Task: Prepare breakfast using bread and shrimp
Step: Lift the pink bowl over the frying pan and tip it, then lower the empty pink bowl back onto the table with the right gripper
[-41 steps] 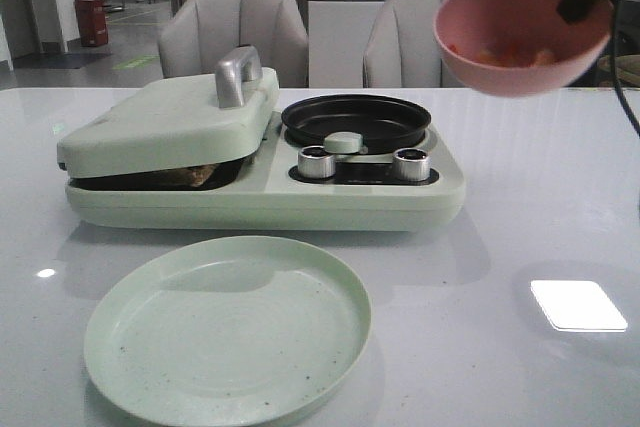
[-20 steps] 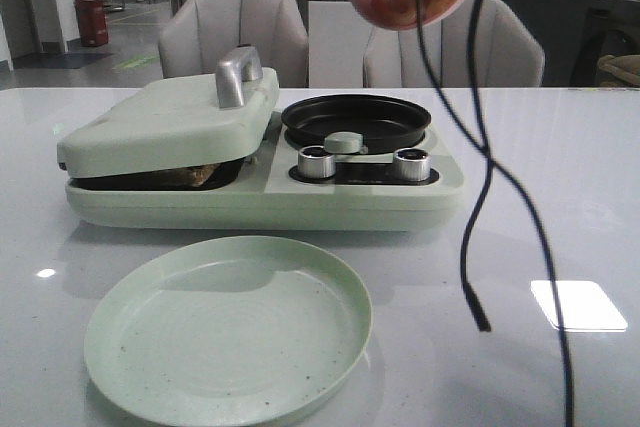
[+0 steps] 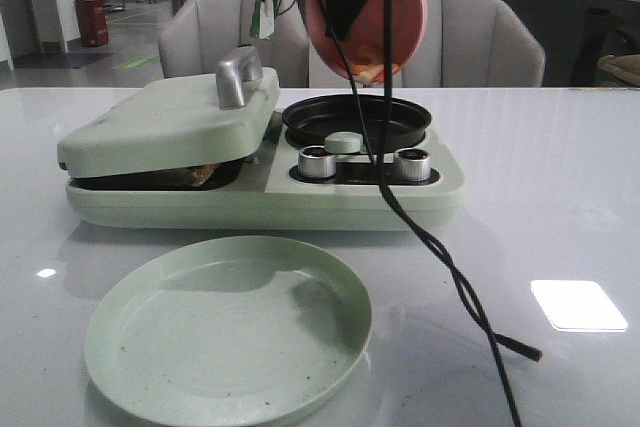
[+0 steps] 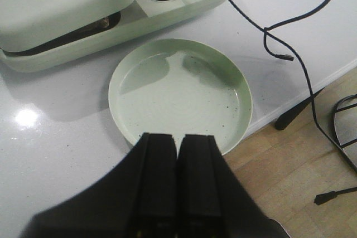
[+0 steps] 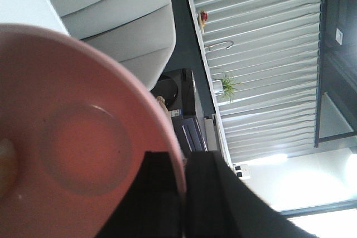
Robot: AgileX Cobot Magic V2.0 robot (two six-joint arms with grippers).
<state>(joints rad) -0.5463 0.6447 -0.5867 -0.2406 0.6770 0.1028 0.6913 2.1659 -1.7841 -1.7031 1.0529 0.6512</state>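
Note:
A pink bowl point(image 3: 365, 17) is tipped steeply on its side just above the black round pan point(image 3: 356, 119). My right gripper point(image 5: 183, 160) is shut on the bowl's rim, one finger inside and one outside. Pale orange shrimp point(image 3: 368, 72) lie at the bowl's lowest edge, over the pan. A brown edge of bread point(image 3: 195, 175) shows under the closed lid of the green breakfast maker point(image 3: 170, 122). My left gripper point(image 4: 178, 137) is shut and empty, hovering over the near rim of the green plate point(image 4: 178, 90).
The empty green plate point(image 3: 228, 327) lies in front of the breakfast maker, which has two metal knobs point(image 3: 316, 160) on its front. A black cable point(image 3: 430, 237) hangs from the right arm and trails across the table. The table edge point(image 4: 279, 116) is close by the plate.
The right arm has carried the pink bowl left from the upper right and tipped it from upright to nearly on its side over the pan. The cable now trails on the table.

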